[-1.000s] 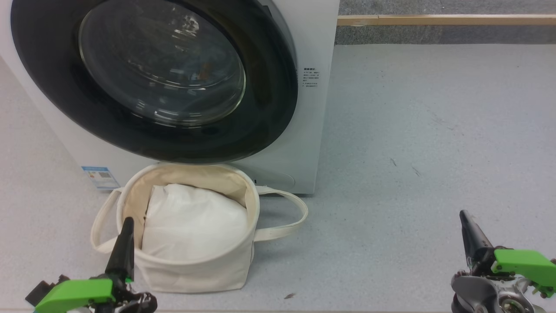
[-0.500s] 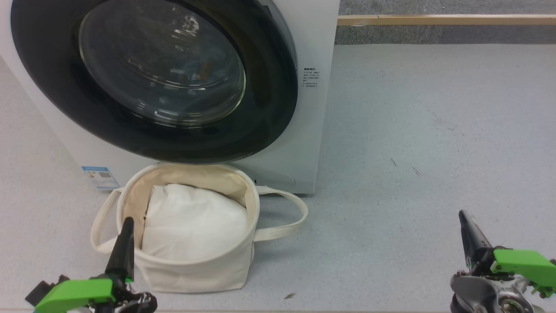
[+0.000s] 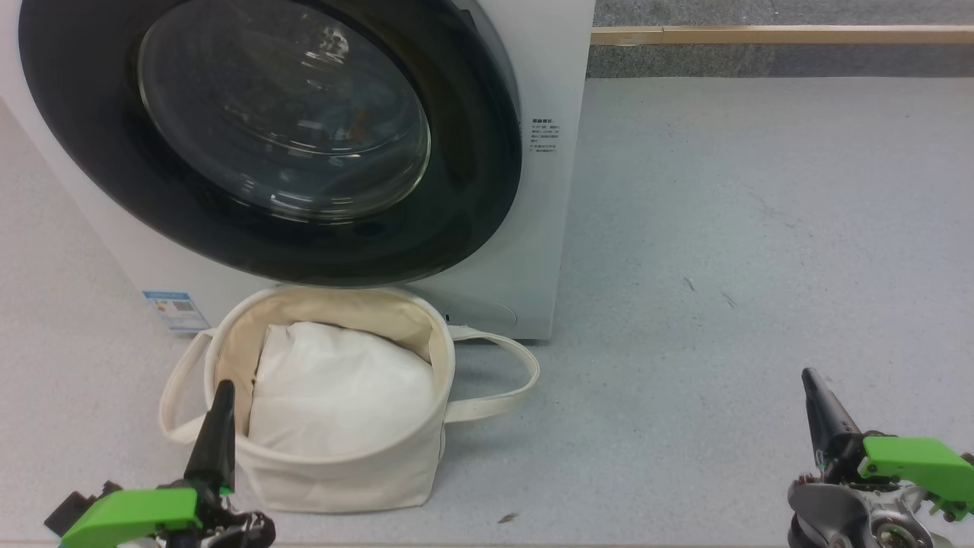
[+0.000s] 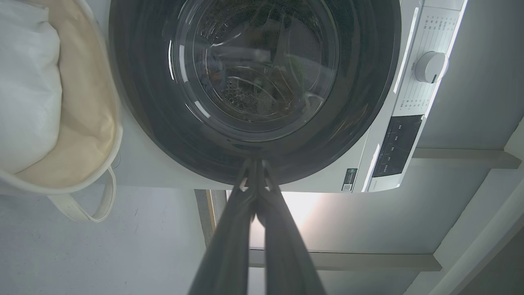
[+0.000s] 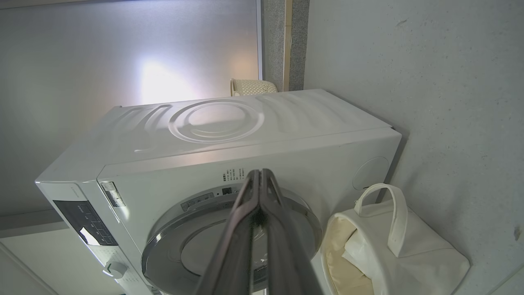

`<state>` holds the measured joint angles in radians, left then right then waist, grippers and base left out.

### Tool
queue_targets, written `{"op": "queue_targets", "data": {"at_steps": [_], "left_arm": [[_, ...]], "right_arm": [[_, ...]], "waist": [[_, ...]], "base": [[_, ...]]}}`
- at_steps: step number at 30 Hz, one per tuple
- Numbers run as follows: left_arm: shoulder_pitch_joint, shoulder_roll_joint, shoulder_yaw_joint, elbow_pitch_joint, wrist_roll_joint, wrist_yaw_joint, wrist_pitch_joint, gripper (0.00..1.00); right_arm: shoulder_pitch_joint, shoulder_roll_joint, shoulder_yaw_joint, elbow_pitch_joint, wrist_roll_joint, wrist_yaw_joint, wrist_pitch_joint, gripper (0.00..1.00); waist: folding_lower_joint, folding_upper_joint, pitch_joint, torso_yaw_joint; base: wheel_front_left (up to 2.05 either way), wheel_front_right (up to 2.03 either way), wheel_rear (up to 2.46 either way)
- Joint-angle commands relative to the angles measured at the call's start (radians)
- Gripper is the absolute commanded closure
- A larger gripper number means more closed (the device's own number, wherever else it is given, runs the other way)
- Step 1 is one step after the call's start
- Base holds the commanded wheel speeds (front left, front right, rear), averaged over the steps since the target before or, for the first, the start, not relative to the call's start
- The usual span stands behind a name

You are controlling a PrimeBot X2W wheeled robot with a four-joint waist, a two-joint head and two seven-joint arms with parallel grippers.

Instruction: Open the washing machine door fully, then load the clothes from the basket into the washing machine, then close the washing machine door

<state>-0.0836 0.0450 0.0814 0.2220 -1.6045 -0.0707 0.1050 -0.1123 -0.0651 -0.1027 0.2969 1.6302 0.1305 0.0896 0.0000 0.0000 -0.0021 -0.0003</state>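
The left tool [image 3: 223, 396] has its two long, dark, tapering fingers pressed together into one thin spike, with a bright green plastic block at its base. In the left wrist view, the tips of the left tool [image 4: 254, 166] meet with no gap and pinch nothing. The right tool [image 3: 810, 380] is pressed together the same way and holds nothing. Its fingers [image 5: 249, 205] are smooth grey-brown blades that touch at the tips.

The left tool's spike shows just in front of the basket [image 3: 342, 479]. The basket is a small round tub of soft cream canvas with a slack rim and a looped cloth handle [image 3: 521, 380] lying out to each side. Bunched-up, plain white clothes fill it.

The basket stands on the speckled grey floor [image 3: 723, 266], right at the foot of the washing machine [image 3: 552, 228], a boxy machine with glossy white panels. The washing machine door [image 3: 475, 190] stands slightly ajar from the machine's front. It has a wide, shiny black ring around a bulging bowl of clear glass [image 3: 281, 114] that catches reflections. A dim blue-and-orange patch [image 3: 356, 125] shows behind the glass, too dark to make out. A small blue label [image 3: 175, 308] sits at the machine's lower corner. The right tool is well apart from all of this, over bare floor.
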Motion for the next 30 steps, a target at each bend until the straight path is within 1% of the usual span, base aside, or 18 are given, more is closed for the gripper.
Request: {"op": "queue_targets", "data": {"at_steps": [1,30], "left_arm": [[-0.022,0.005,0.034,-0.039,-0.003,0.0,0.008,1.0],[-0.022,0.005,0.034,-0.039,-0.003,0.0,0.008,1.0]], "right_arm": [[-0.012,-0.014,0.025,-0.04,0.01,0.0,-0.005,1.0],[-0.011,-0.023,0.037,-0.041,0.021,0.0,-0.015,1.0]], "waist": [[0.0,0.0,0.0,0.0],[0.0,0.0,0.0,0.0]], "base": [[0.0,0.0,0.0],[0.0,0.0,0.0]]}}
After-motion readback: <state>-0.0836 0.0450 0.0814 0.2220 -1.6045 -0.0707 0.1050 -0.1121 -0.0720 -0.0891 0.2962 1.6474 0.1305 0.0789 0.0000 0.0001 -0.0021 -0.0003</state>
